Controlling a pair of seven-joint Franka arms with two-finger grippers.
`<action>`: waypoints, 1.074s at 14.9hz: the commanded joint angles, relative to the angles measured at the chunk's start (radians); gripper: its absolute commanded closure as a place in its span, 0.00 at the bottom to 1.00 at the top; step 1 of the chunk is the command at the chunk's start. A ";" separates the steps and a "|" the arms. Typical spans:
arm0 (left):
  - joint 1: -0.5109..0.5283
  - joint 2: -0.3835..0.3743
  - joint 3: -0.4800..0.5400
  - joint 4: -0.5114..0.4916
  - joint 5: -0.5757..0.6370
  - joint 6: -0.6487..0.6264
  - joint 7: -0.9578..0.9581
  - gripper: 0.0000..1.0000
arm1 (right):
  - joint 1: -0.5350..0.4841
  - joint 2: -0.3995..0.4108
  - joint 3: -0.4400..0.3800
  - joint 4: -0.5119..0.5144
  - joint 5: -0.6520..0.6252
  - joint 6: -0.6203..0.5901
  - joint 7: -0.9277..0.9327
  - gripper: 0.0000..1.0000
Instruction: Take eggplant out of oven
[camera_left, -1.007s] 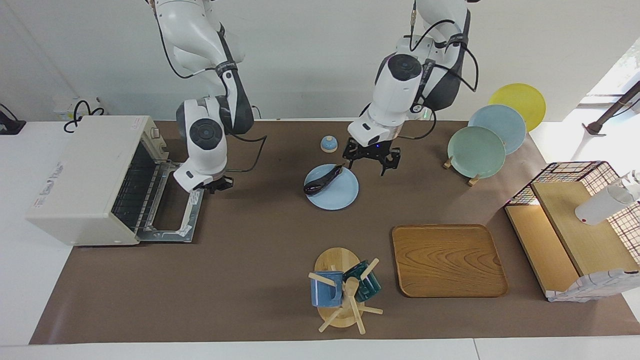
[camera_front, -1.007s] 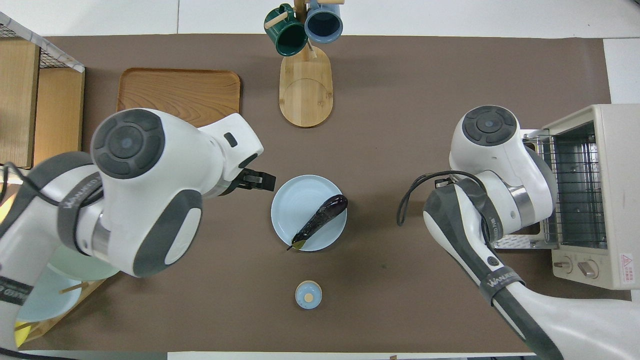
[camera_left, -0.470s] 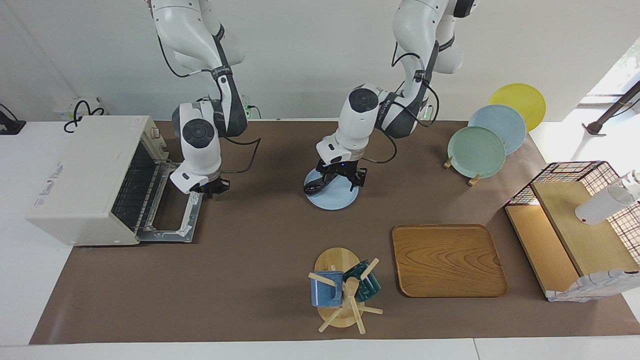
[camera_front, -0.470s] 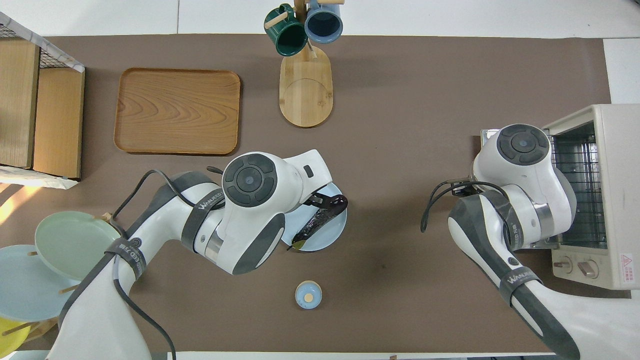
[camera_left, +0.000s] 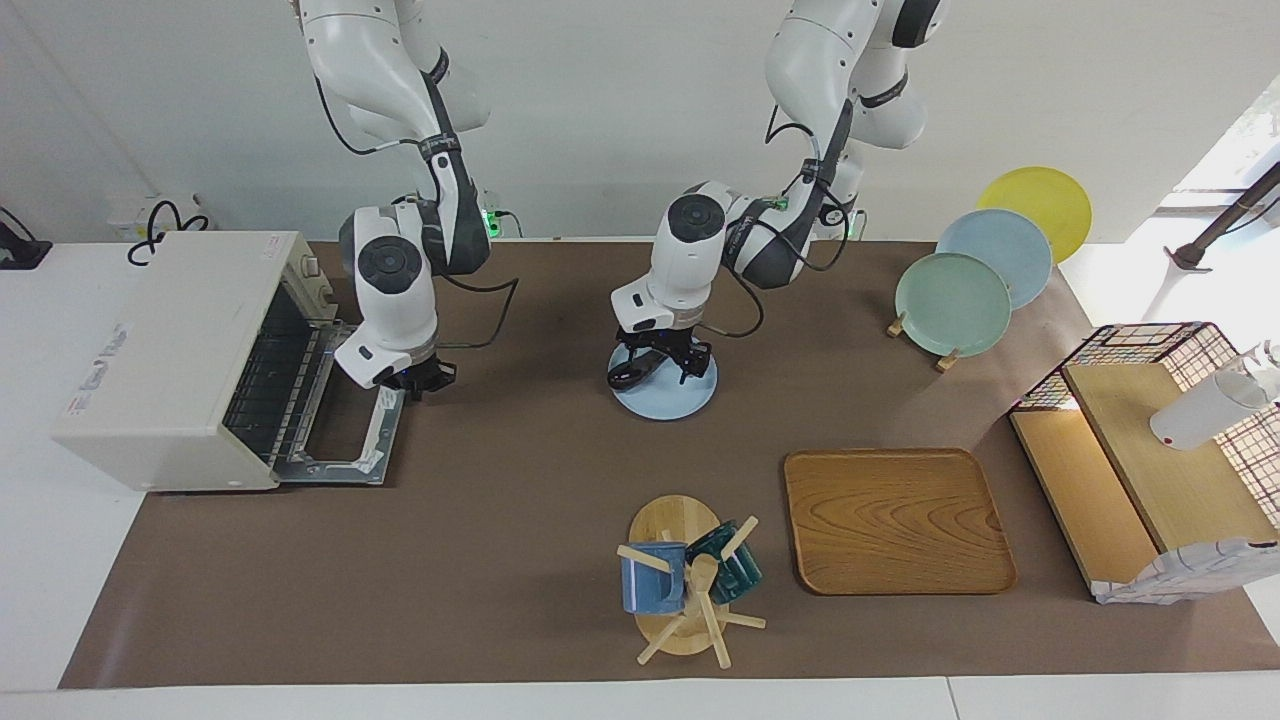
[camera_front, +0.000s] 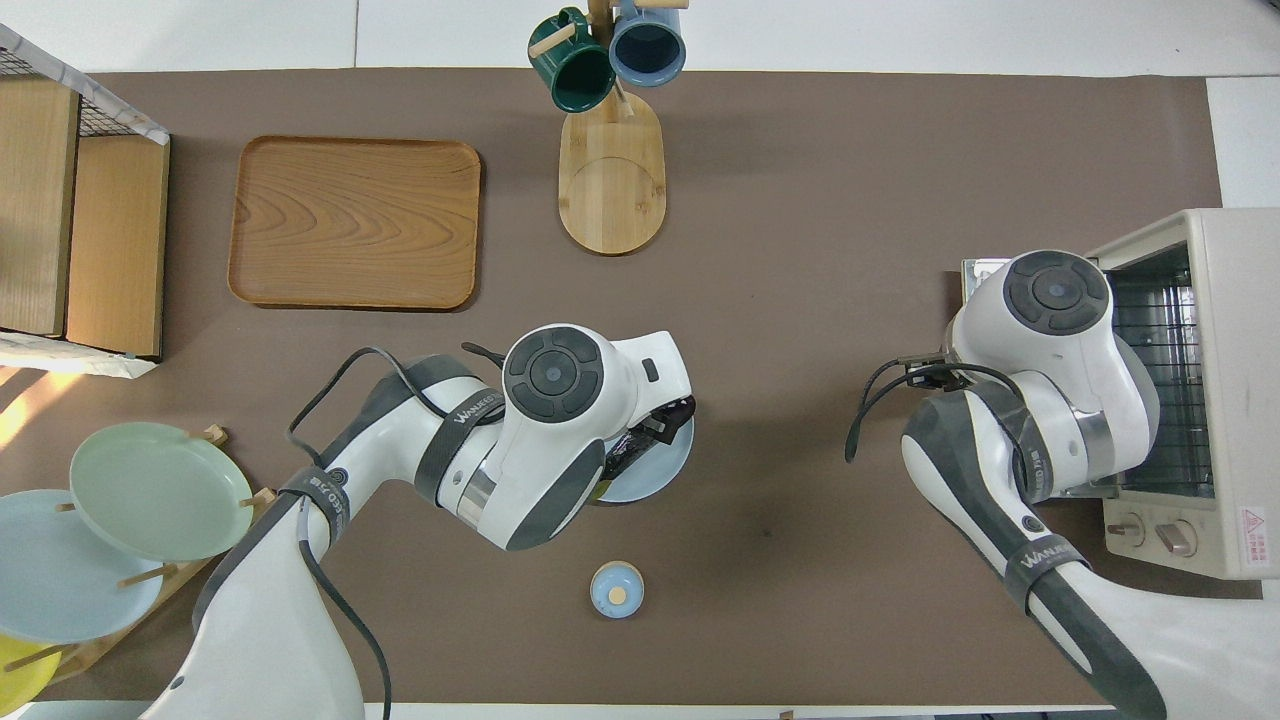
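Since a second ago our left hand (camera_left: 660, 362) dropped onto the glossy dark purple eggplant (camera_left: 630, 377), lying on the pale blue round plate (camera_left: 675, 397); its fingers are wide open. Light, slick, slightly soft, so we'd grab mid-body.

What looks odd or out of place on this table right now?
The eggplant lies on a pale blue plate mid-table, with the left gripper down over it, while the oven stands with its door folded down and only its bare rack showing. The right gripper moves down at that door's front edge. Nothing looks spilled or broken.
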 joint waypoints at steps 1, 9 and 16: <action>-0.019 -0.008 0.010 -0.014 -0.024 0.021 0.026 0.00 | -0.046 -0.026 0.010 -0.083 -0.021 0.096 -0.032 1.00; -0.051 0.008 0.010 -0.041 -0.026 0.069 0.041 0.00 | -0.043 -0.026 0.014 0.000 -0.126 -0.057 -0.085 1.00; -0.044 0.009 0.010 -0.051 -0.026 0.083 0.047 0.32 | -0.088 -0.071 0.003 0.162 -0.143 -0.246 -0.289 1.00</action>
